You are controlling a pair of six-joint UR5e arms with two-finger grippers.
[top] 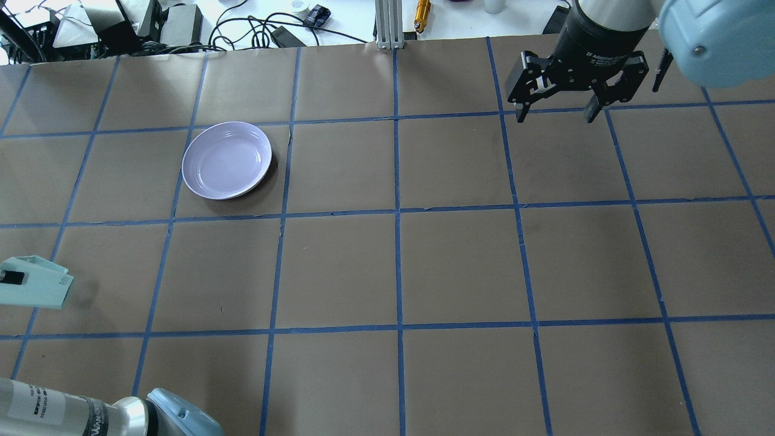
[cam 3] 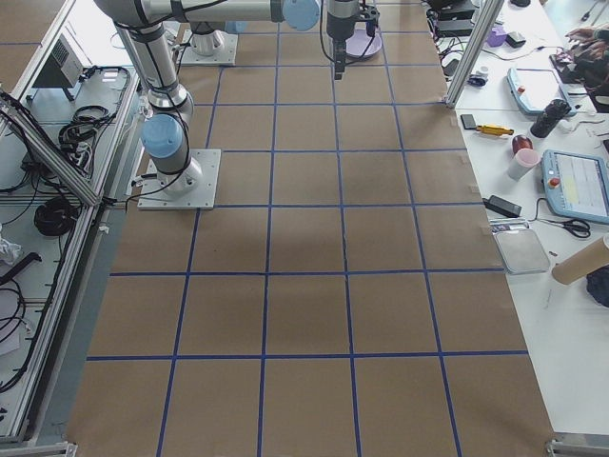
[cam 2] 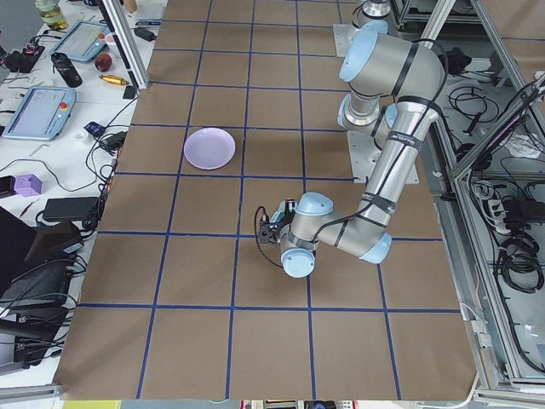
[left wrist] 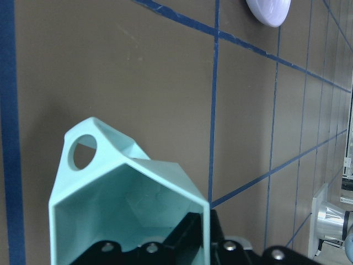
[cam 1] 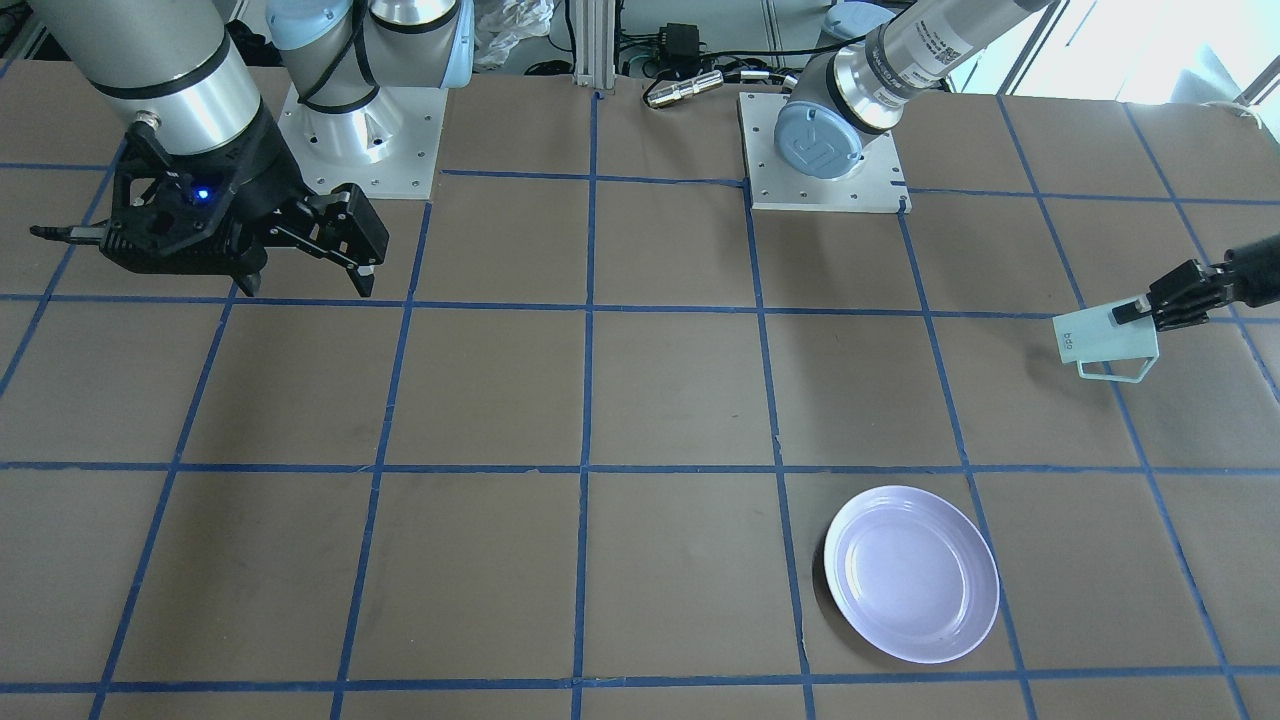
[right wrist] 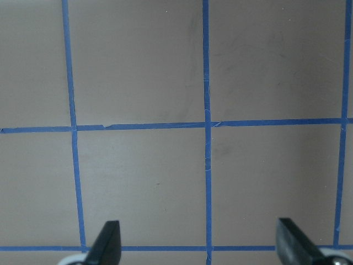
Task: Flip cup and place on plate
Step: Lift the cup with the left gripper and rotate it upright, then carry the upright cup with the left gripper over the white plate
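Starting nearest the robot, a small pale mint-green faceted cup with a hexagonal rim is seen at the robot's left edge of the brown paper-covered bench. The bench is marked into squares by blue tape lines. The cup is turned on its side. Its base, with small dark lettering, is faced toward the bench's middle, and its angular loop handle is pointed toward the bench's far side. The cup is pinched by its wall in the left gripper. In the left wrist view 1 black finger is seen inside the open mouth, laid against the wall. In the front-facing view the other finger is seen on the outside of that wall. The cup is held clear of the bench.

Farther out, on the robot's left half and well apart from the cup, a round shallow pale lavender plate with a raised glossy rim is laid flat on the bench, its inside bare.

Over the robot's right half, the right gripper is hung above the bench and pointed down. Its 2 black fingers are spread wide, and only taped bench is seen between them in the right wrist view.
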